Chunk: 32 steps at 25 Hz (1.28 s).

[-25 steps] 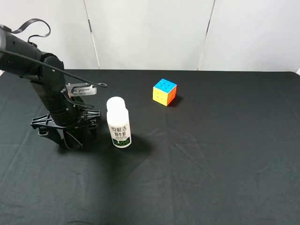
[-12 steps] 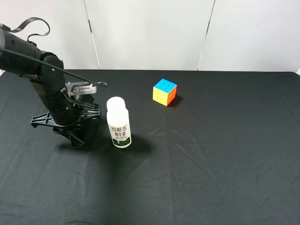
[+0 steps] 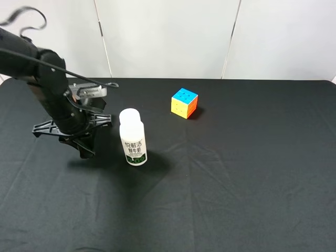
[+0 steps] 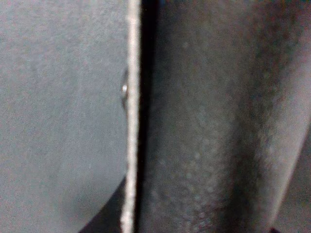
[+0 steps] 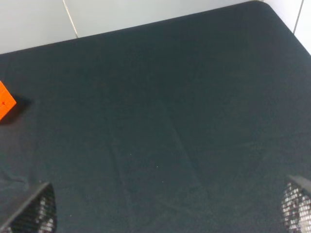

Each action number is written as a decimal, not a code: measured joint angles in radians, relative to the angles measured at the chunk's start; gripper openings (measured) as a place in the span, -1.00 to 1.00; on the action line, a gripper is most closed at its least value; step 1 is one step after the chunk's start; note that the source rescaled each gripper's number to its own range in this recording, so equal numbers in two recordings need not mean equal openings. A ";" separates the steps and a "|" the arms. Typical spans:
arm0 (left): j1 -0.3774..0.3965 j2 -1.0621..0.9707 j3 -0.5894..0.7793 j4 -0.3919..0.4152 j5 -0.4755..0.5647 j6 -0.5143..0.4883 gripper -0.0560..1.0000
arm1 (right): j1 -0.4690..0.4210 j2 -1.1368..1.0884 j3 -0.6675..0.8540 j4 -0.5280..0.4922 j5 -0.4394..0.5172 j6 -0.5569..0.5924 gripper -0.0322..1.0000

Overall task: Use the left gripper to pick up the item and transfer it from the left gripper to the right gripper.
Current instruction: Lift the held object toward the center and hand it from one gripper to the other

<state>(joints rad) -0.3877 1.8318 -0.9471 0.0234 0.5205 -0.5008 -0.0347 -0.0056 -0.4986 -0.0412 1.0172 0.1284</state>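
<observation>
One black case (image 4: 204, 145) sits pinched — inside the left hand (image 3: 79, 140).

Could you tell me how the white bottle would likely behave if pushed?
The white bottle stands upright, tall and narrow, so it would probably tip rather than slide on the black cloth. Its round body may then roll.

The exterior camera sat high off the near edge of the table (image 3: 252, 184), looking down and across it toward the pale back wall (image 3: 168, 37), with the cube (image 3: 184, 103) at mid distance. The right wrist camera hung lower, right of the cube as that high view had it, facing down past the spread right pincer (image 5: 163, 208). Both views shared the cube and the cloth beside it. The left wrist camera sat almost against a dark, blurred surface
</observation>
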 joint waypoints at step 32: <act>0.000 -0.492 -0.332 -0.046 0.643 0.317 -0.86 | 0.000 0.000 0.000 0.000 0.001 0.000 1.00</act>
<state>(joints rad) -0.3877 1.3403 -1.2792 -0.0225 1.1635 -0.1835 -0.0347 -0.0056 -0.4986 -0.0412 1.0184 0.1284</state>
